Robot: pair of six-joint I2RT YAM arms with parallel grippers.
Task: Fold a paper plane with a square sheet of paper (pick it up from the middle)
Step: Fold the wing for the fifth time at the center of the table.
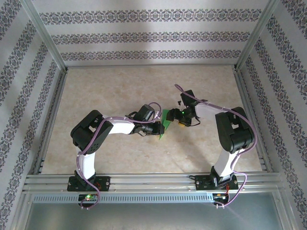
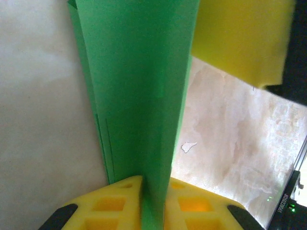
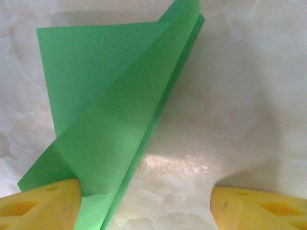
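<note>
Green paper plane (image 2: 139,96) pinched in left jaws, both arms bent inward; right jaws wide.

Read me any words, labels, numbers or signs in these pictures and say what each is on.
White printed code on a black part, left wrist view: turned sideways and too blurred to read.
Green paper: plain, no text.
Patterned walls: ornament, no words.

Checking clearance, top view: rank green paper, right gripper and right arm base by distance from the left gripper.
1. green paper: pinched in the left gripper.
2. right gripper: open, just right of the paper.
3. right arm base: near edge, right side.
</note>
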